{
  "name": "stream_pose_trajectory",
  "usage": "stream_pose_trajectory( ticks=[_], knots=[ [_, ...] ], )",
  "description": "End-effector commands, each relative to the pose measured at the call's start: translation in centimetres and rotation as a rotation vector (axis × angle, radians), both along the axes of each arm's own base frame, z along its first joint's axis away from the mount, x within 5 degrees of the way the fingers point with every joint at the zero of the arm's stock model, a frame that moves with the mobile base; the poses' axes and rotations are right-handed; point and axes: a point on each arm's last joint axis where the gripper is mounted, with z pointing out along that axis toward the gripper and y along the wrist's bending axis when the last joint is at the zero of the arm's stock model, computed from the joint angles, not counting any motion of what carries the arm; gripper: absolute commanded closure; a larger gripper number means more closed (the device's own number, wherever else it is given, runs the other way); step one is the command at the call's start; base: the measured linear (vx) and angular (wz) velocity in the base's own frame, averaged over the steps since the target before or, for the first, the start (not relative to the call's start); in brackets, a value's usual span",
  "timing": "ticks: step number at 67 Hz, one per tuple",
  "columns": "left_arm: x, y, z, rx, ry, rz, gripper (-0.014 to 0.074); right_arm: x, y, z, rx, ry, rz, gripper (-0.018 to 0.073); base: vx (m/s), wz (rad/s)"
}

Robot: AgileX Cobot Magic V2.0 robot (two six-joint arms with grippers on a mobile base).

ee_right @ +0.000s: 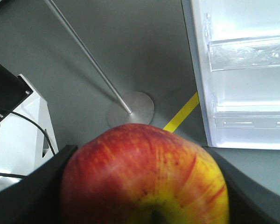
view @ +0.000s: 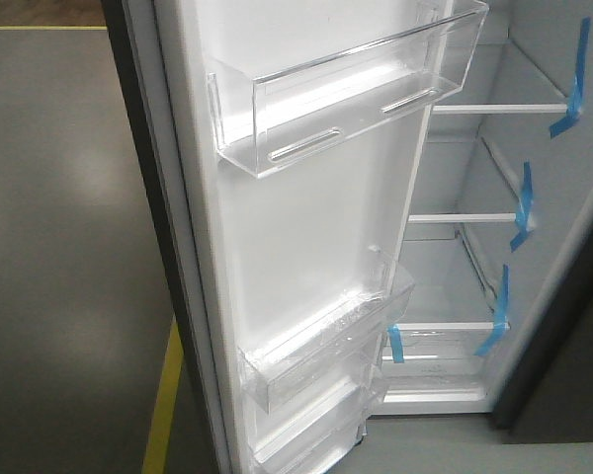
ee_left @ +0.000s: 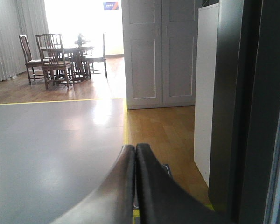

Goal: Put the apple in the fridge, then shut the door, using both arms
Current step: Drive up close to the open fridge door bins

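Note:
The red apple (ee_right: 140,177), yellow near its stem, fills the bottom of the right wrist view, clamped between the black fingers (ee_right: 32,186) of my right gripper (ee_right: 144,186), which is shut on it. Beyond it stands the open door (ee_right: 242,84), showing its white liner and clear bins. In the front view the door (view: 306,247) swings wide, and the fridge (view: 474,227) interior shows white walls, glass shelves and blue tape strips. My left gripper (ee_left: 135,151) is shut with nothing in it, beside the fridge's dark outer side (ee_left: 233,116). Neither gripper appears in the front view.
A yellow floor line (view: 163,405) runs along the grey floor by the door. A round metal stand base with a thin pole (ee_right: 130,108) and a white cabled unit (ee_right: 23,135) sit left of the door. White cabinets (ee_left: 158,51) and a dining table with chairs (ee_left: 60,58) stand farther off.

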Motion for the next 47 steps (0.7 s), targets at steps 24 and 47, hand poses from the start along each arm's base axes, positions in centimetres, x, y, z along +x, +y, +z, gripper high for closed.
stream_pose_trajectory(
  ticks=[24,47],
  knots=[
    [-0.26,-0.04,1.3,-0.008,-0.105,-0.007,0.0603,0.35,0.24,1.12,0.062,-0.036,-0.017,0.0447,0.05,-0.03],
    [-0.26,-0.04,1.3,-0.008,-0.105,-0.007,0.0603,0.35,0.24,1.12,0.062,-0.036,-0.017,0.0447,0.0,0.0]
  ],
)
